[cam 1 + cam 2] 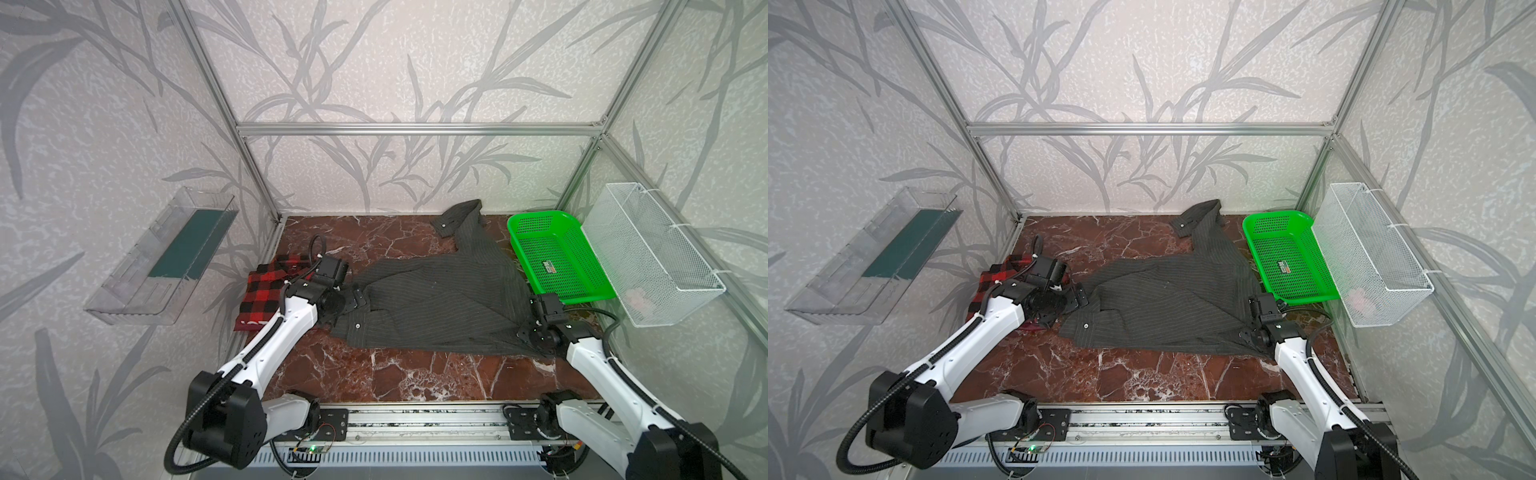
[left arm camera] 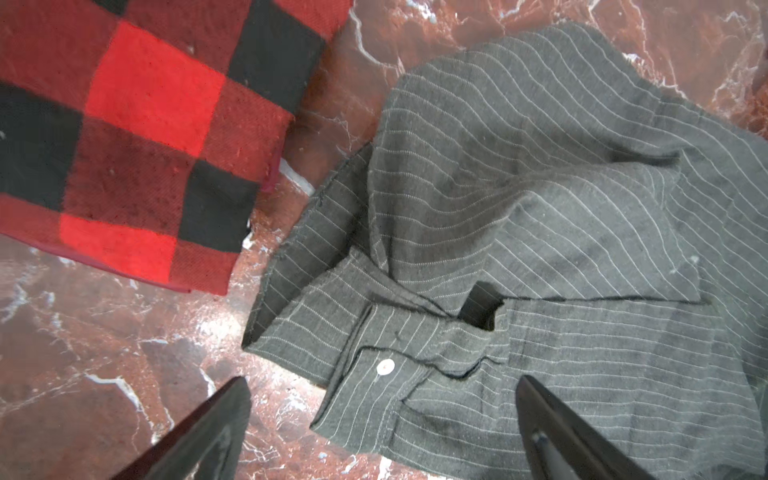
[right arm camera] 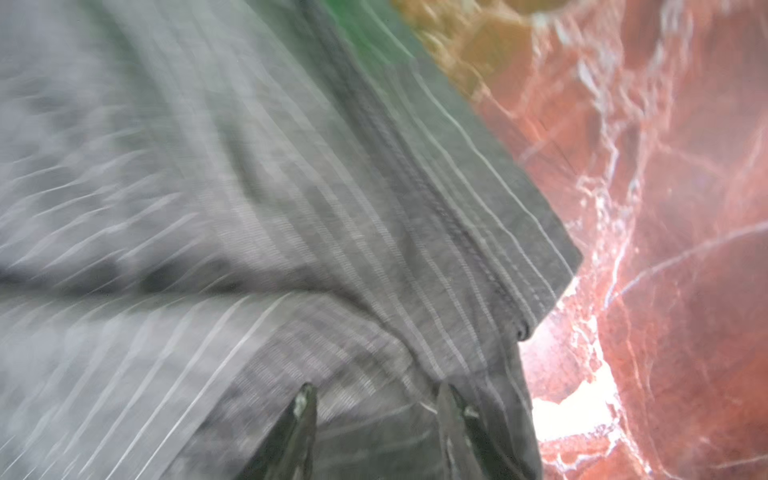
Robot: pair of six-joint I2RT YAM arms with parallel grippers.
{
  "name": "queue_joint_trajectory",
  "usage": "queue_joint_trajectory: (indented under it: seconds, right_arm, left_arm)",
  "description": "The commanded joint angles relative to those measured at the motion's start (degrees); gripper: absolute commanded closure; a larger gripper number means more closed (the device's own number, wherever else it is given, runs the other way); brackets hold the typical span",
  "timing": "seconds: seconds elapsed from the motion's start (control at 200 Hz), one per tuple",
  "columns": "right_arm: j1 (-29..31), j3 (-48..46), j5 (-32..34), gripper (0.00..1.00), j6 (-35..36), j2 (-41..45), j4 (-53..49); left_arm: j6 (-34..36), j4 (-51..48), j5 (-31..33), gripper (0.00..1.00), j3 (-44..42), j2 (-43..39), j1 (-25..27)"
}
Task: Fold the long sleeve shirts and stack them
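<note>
The left tool (image 2: 383, 380) hangs with its jaws spread wide above a buttoned cuff of the striped shirt (image 1: 436, 299), holding nothing. That shirt lies rumpled on the table (image 1: 415, 374), stretching from under this tool across to the right tool (image 3: 377, 388), with one sleeve trailing off towards the back wall. The right tool's jaws stand partly spread, tips down at the shirt's hemmed corner; its wrist view is blurred. The plaid shirt (image 1: 266, 291) lies folded just beside the left tool, a strip of table between the two shirts. A green basket (image 1: 540, 216) sits just beyond the right tool.
</note>
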State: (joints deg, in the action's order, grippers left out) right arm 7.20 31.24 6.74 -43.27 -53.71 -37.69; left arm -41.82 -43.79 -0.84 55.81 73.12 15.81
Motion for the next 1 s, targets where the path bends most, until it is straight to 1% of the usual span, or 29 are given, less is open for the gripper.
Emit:
queue_joint_trajectory:
  seconds: [0.0,0.075,0.12,0.145,0.21,0.275,0.295,0.36,0.405,0.555,0.665,0.765,0.935,0.995]
  right_arm:
    - [-0.08,3.99,-5.65,0.48,7.97,2.49,1.23]
    - [-0.07,7.99,-7.86,0.47,11.27,1.55,1.03]
    - [0.00,9.93,-9.00,0.46,12.82,0.71,1.04]
    - [0.01,10.78,-9.82,0.46,13.49,0.34,1.39]
    - [0.03,12.66,-11.44,0.46,14.67,-0.44,2.23]
    - [0.09,13.27,-14.63,0.46,14.75,-0.79,4.70]
    - [0.15,13.21,-15.93,0.46,14.74,-0.93,5.84]
    - [1.09,12.88,-19.52,0.45,14.27,-1.83,9.50]
    - [2.46,13.00,-20.72,0.45,14.34,-3.11,11.15]
    - [9.85,13.68,-21.32,0.44,14.49,-9.32,15.31]
    - [15.39,14.07,-21.28,0.44,14.52,-13.78,18.79]
    - [19.21,13.64,-21.06,0.44,13.58,-17.13,22.72]
    - [23.18,14.39,-22.36,0.45,12.16,-23.72,27.09]
    - [24.14,14.98,-23.85,0.45,12.07,-25.76,27.91]
  left_arm:
    - [3.09,-1.96,4.84,0.01,7.97,5.99,0.09]
    - [5.22,-4.81,6.81,0.01,13.96,13.03,-0.36]
    - [3.88,-7.62,9.06,0.01,17.54,17.36,-1.01]
    - [4.10,-9.05,9.16,0.01,19.45,19.93,-1.67]
    - [4.97,-12.31,7.57,0.03,24.28,26.34,-3.85]
    - [4.74,-12.69,1.87,0.07,26.64,30.65,-5.52]
    - [4.67,-12.56,1.16,0.07,27.22,31.40,-5.61]
    - [4.34,-12.81,2.87,0.07,28.87,33.19,-5.49]
    - [4.32,-12.66,3.56,0.07,29.17,33.98,-5.82]
    - [4.30,-11.46,2.73,0.07,28.84,37.08,-6.36]
    - [3.70,-9.82,0.61,0.07,28.32,38.65,-6.67]
    - [2.92,-8.48,-0.40,0.08,28.45,39.76,-6.66]
    - [1.77,-6.39,-1.92,0.19,28.65,41.22,-6.67]
    - [1.40,-5.94,-1.93,0.23,29.00,41.91,-6.67]
